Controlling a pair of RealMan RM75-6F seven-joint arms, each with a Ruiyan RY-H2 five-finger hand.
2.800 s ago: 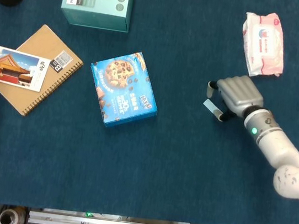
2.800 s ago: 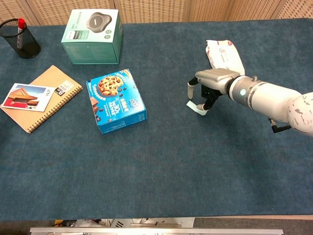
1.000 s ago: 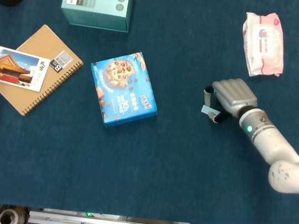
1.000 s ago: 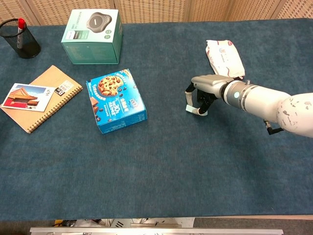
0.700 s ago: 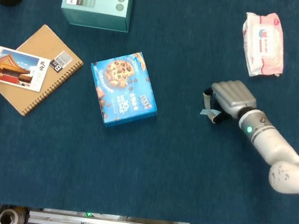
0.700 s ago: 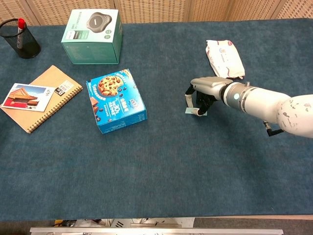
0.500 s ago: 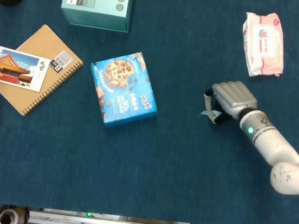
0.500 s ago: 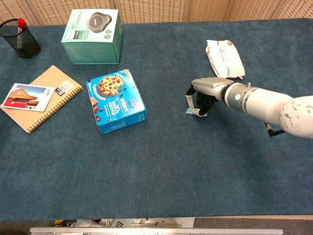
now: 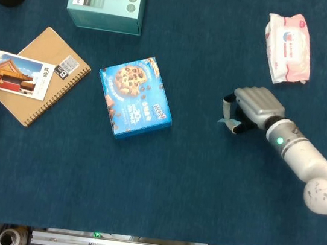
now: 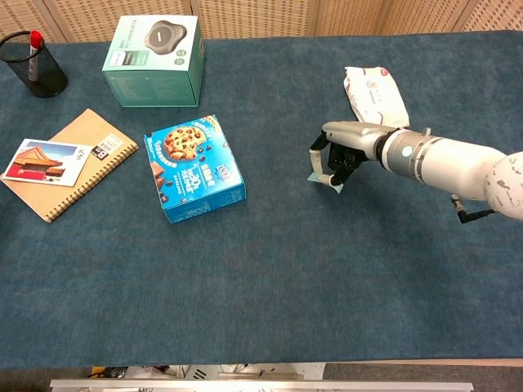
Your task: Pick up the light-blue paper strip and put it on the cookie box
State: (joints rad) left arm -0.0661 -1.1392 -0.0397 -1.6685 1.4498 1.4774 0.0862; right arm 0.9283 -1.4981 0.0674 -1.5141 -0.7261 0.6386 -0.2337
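Blue cloth surface (image 9: pixel 214 196), right hand (image 9: pixel 254 107) at 3 o'clock.
Its fingers pinch the light-blue paper strip (image 10: pixel 320 179); cookie box (image 9: pixel 135 96) lies well apart, near centre.

Right arm and hand, beside the pink wipes packet (image 9: pixel 288 48)

Grey ridged right hand (image 9: pixel 252 109) with dark finger gaps; silver wrist ring carrying a small green light; smooth white tubular forearm; a thin black cable near its elbow.

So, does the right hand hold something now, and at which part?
The right hand pinches the paper strip with its fingertips; most of the strip is hidden, so the exact part cannot be told.
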